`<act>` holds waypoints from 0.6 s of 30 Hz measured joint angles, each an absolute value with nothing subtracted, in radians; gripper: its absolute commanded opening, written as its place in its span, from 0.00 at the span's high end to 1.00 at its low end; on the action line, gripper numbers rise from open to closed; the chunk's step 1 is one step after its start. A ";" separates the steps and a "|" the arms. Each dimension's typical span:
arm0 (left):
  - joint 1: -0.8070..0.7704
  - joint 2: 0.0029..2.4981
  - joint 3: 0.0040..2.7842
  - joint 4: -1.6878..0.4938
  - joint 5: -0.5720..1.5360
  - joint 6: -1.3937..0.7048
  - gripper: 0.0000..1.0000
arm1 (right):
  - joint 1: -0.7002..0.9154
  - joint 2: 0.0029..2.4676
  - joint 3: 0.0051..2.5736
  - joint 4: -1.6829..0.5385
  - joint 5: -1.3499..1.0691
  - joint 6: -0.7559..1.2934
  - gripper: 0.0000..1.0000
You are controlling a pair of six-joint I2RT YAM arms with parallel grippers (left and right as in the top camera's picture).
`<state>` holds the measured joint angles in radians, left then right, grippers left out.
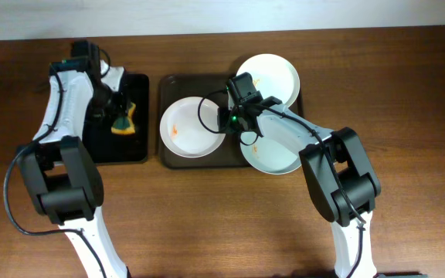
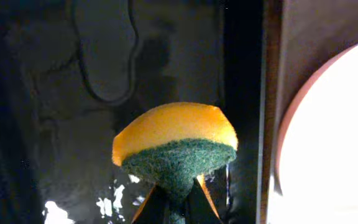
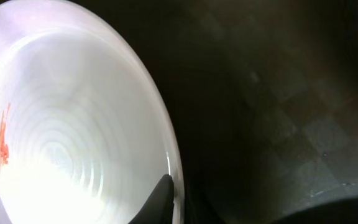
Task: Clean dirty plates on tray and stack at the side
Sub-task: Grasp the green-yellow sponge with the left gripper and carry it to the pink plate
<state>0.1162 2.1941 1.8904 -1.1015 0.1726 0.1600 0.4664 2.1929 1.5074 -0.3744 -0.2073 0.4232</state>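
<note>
Lower right in the overhead view, the pale blue-grey plate (image 1: pixel 273 161) lies at the corner of the brown tray (image 1: pixel 199 83). At centre, the right hand (image 1: pixel 229 122) meets the rim of the smeared white plate (image 1: pixel 188 130). One finger (image 3: pixel 162 198) lies on that edge, and the hand is clenched on it. The plate looks stiff, light, glossy and breakable, best pinched at the rim. At left, the left hand (image 2: pixel 173 208) squeezes a sponge (image 2: pixel 176 146) over the black tray (image 1: pixel 130 150). Farthest, a second white plate (image 1: pixel 273 73) sits upper right.
</note>
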 measured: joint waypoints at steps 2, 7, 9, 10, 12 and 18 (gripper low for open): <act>0.116 2.194 1.914 -1.116 0.173 0.160 0.99 | 0.466 2.193 1.507 -0.374 -0.207 0.423 0.91; 0.116 2.194 1.917 -1.137 0.173 0.160 0.99 | 0.466 2.193 1.507 -0.377 -0.207 0.424 0.96; 0.116 2.194 1.917 -1.137 0.181 0.160 0.99 | 0.465 2.193 1.507 -0.378 -0.208 0.430 0.96; 0.116 2.194 1.917 -1.137 0.192 0.160 0.99 | 0.464 2.193 1.507 -0.378 -0.209 0.431 0.96; 0.116 2.194 1.917 -1.137 0.223 0.160 0.99 | 0.464 2.193 1.507 -0.378 -0.211 0.433 0.96; 0.100 2.194 1.917 -1.137 0.347 0.160 0.99 | 0.456 2.193 1.507 -0.382 -0.258 0.434 0.96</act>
<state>0.0998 2.1941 1.9171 -1.1366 0.3466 0.1604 0.4561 2.1929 1.5074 -0.3824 -0.2577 0.4339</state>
